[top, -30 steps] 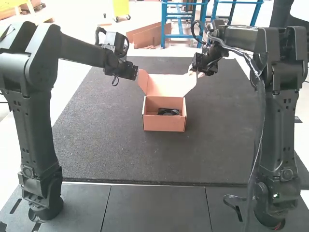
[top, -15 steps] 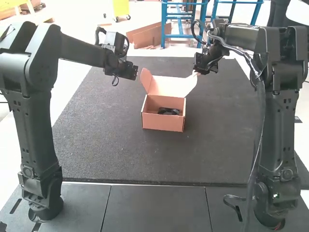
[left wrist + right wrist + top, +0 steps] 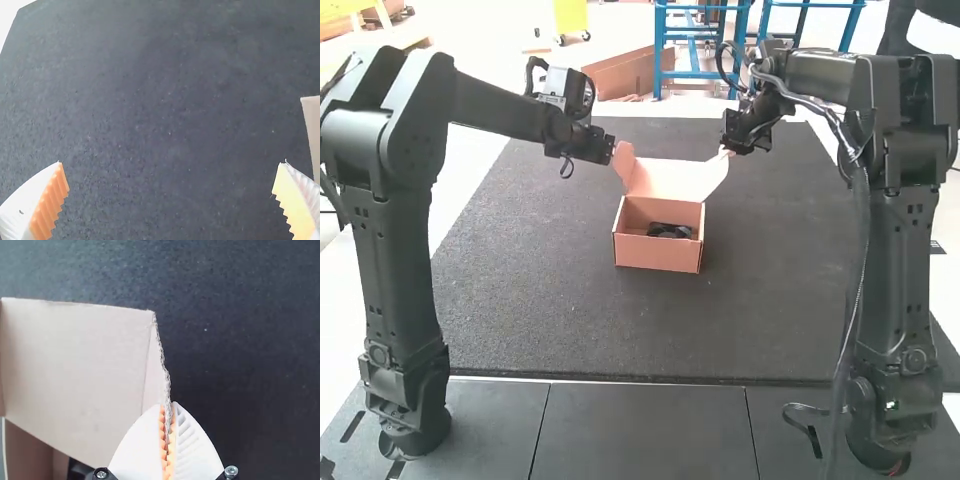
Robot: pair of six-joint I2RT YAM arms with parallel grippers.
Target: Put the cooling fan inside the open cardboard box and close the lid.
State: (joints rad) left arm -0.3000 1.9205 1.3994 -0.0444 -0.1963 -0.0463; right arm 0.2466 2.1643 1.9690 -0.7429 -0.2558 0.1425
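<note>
Cardboard lid (image 3: 75, 380) sits pinched by ribbed right gripper (image 3: 167, 415).

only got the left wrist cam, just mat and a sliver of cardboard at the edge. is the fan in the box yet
observer: yes, the cooling fan lies inside the cardboard box.
operator: lid shut
observer: no, the lid stands upright at the box's far side.
operator: whats the right arm doing
observer: the right end effector is shut on the edge of the lid's right side flap.
operator: how close is mine
observer: the left end effector sits right beside the lid's left side flap; whether they touch I cannot tell.
</note>
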